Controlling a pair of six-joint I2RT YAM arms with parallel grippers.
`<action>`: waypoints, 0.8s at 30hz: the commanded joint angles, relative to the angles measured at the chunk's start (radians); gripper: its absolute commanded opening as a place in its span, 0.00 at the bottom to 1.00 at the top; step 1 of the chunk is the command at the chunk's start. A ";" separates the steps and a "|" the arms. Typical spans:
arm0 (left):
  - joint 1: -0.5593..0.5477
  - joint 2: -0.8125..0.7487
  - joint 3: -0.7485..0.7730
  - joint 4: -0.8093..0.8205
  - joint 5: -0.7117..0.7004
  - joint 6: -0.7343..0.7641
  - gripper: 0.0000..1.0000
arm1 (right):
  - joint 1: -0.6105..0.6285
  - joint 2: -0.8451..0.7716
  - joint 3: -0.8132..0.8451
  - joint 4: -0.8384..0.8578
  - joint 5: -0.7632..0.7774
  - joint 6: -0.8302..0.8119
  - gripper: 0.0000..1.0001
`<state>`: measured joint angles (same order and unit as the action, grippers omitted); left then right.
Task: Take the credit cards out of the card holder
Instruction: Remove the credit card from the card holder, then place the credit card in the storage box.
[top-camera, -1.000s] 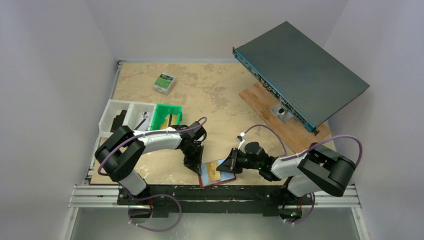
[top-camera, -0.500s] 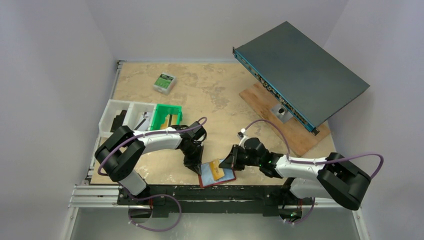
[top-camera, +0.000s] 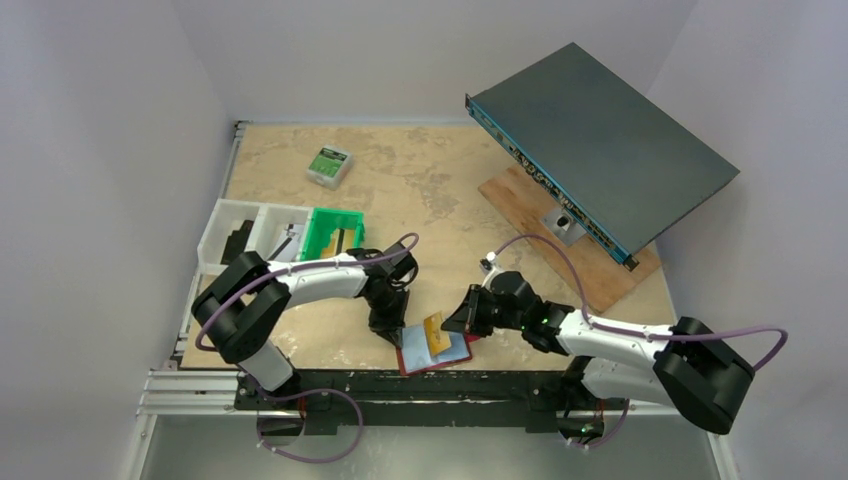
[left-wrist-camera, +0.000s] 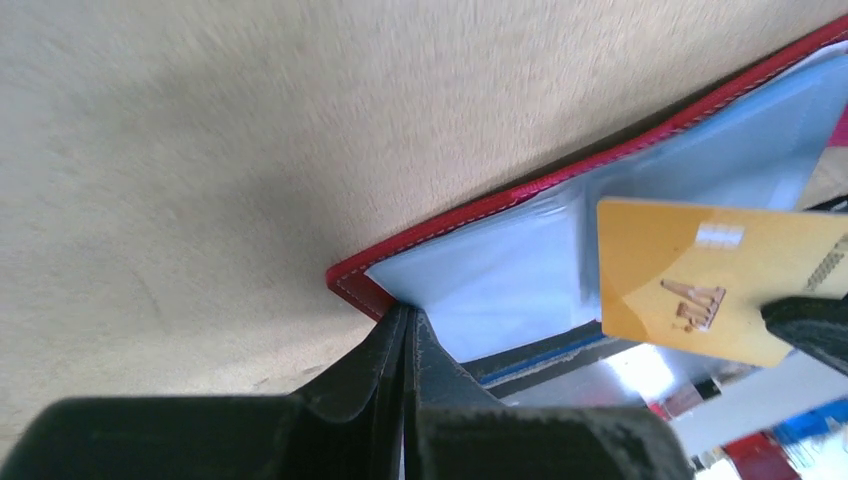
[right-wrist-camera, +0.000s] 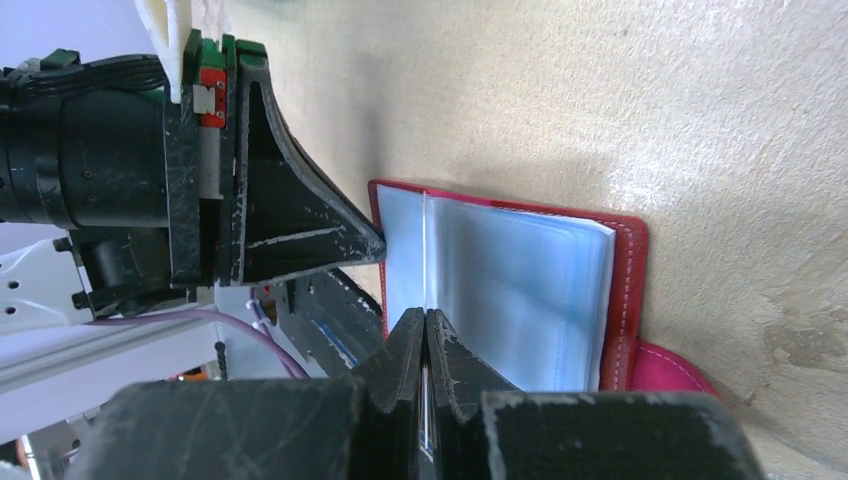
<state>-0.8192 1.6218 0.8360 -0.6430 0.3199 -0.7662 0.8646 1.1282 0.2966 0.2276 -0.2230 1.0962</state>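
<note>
The red card holder (top-camera: 447, 354) lies open at the table's near edge, its pale blue pockets (left-wrist-camera: 500, 270) facing up. My left gripper (top-camera: 392, 335) is shut, and its tips (left-wrist-camera: 407, 315) pinch the holder's left corner between them. My right gripper (top-camera: 452, 327) is shut on a gold credit card (top-camera: 434, 336), which stands tilted above the pockets (left-wrist-camera: 700, 285). In the right wrist view that card shows edge-on as a thin pale line (right-wrist-camera: 425, 250) running out from my right gripper (right-wrist-camera: 425, 318) over the holder (right-wrist-camera: 520, 290). The left gripper's fingertip (right-wrist-camera: 372, 243) touches the holder's corner there. I cannot make out any other cards.
A green plastic bin (top-camera: 335, 232) and a white compartment tray (top-camera: 250, 228) stand left of the arms. A small green-and-white box (top-camera: 329, 165) lies at the back. A dark flat device (top-camera: 600, 140) leans over a wooden board (top-camera: 590, 255) at the right. The holder's pink tab (right-wrist-camera: 670, 365) sticks out.
The right gripper has drawn the gold card a little up and away from the near edge, and its elbow has swung out to the right. The left arm has stayed put.
</note>
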 joint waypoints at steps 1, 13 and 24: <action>0.005 -0.032 0.069 0.004 -0.167 0.025 0.00 | -0.008 -0.034 0.055 -0.046 0.027 -0.022 0.00; 0.087 -0.281 0.115 -0.047 -0.056 0.031 0.38 | -0.036 -0.086 0.127 -0.059 -0.010 0.005 0.00; 0.270 -0.481 -0.001 0.146 0.292 -0.039 0.47 | -0.129 -0.010 0.135 0.272 -0.216 0.160 0.00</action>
<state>-0.5888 1.1812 0.8589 -0.5945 0.4622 -0.7677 0.7502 1.0904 0.3897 0.3283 -0.3428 1.1866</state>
